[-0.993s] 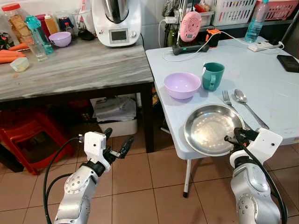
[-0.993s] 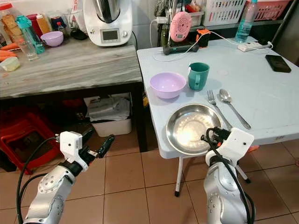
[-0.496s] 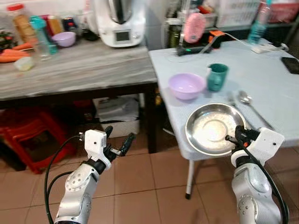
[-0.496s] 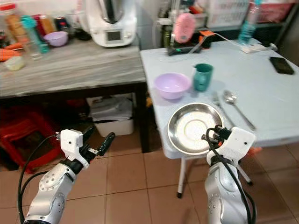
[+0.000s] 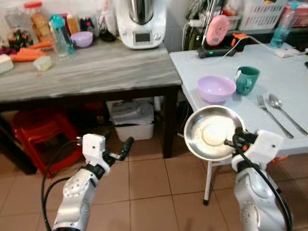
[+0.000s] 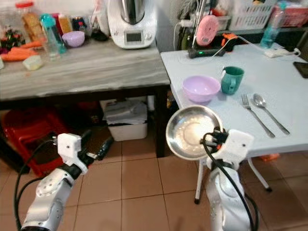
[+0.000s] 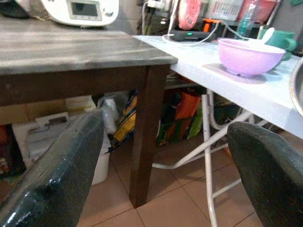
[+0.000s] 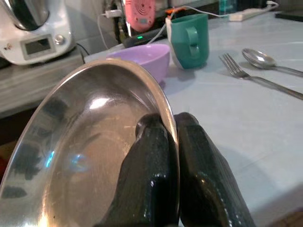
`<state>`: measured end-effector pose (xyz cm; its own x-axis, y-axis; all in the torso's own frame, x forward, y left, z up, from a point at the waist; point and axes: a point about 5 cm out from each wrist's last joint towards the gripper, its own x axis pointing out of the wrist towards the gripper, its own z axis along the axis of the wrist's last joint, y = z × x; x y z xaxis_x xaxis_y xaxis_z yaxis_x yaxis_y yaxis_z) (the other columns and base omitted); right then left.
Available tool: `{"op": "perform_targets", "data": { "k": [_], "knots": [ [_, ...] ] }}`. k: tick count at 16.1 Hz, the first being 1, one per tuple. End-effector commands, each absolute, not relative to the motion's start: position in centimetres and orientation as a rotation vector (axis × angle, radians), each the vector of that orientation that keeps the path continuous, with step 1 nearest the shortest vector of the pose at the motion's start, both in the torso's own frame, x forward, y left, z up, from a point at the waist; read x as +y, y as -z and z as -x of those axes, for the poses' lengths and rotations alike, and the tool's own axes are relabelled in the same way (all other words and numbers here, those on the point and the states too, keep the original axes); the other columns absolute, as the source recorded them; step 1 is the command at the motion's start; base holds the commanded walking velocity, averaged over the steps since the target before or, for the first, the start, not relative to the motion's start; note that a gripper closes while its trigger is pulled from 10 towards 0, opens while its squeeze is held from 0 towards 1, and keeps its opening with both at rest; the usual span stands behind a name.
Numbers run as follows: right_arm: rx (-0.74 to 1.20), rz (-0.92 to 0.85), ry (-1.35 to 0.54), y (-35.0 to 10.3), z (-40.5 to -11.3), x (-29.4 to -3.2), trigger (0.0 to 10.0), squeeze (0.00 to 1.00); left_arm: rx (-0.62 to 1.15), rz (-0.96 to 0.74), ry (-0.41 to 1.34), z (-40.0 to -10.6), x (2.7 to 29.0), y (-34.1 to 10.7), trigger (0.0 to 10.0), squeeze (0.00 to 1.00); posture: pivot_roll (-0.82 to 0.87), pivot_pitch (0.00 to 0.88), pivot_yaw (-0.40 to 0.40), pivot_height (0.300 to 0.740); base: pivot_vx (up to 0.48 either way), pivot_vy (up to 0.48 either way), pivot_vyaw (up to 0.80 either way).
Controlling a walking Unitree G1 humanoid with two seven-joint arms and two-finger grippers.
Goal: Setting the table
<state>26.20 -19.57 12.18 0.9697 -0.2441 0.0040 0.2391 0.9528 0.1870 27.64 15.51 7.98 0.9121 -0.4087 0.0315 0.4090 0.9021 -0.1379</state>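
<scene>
left gripper (image 5: 119, 153): idle, at about table height over the floor tiles beside the wooden table (image 5: 86, 72); I see its fingers spread wide, nothing between them.
steel plate (image 5: 211, 132): was already held tilted over the white table (image 5: 288, 72) a second ago; now lifted, tilted, hanging off the near left corner. Lift done, so it's being relocated.
right gripper (image 8: 173, 142): fingers pinched on the plate rim, one inside, one outside.
purple bowl (image 5: 216, 88): on the table just behind the plate.
green mug (image 5: 247, 80): beside the bowl.
fork (image 5: 270, 114), spoon (image 5: 284, 110): side by side, right of the plate.
next: my guess, carry the plate away from the white table, toward the wooden one.
</scene>
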Motion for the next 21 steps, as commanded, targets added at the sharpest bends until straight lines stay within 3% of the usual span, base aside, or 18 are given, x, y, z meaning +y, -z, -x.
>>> {"op": "perform_targets", "data": {
  "k": [1,10,14,21],
  "knots": [
    [-0.036,-0.183,0.249,-12.32,-26.23,-19.76,10.0,0.00,0.005,0.130,0.407,-27.65,15.68,-7.81,10.0,0.00,-0.02,0.000,0.071,0.740,0.000,0.409,0.48],
    [-0.052,-0.177,0.257,-12.41,-26.17,-19.88,10.0,0.00,0.001,0.111,0.387,-28.10,15.91,-7.85,10.0,0.00,-0.02,0.000,0.081,0.740,0.000,0.407,0.48],
    [-0.051,-0.176,0.272,-12.30,-25.97,-20.01,10.0,0.00,0.002,0.110,0.390,-27.97,15.87,-7.76,10.0,0.00,-0.02,0.000,0.085,0.740,0.000,0.317,0.00],
    [-0.068,-0.161,0.268,-12.49,-26.01,-20.18,10.0,0.00,-0.014,0.084,0.369,-27.84,16.60,-7.90,10.0,0.00,-0.02,0.000,0.080,0.740,0.037,0.000,0.00]
  ]
}}
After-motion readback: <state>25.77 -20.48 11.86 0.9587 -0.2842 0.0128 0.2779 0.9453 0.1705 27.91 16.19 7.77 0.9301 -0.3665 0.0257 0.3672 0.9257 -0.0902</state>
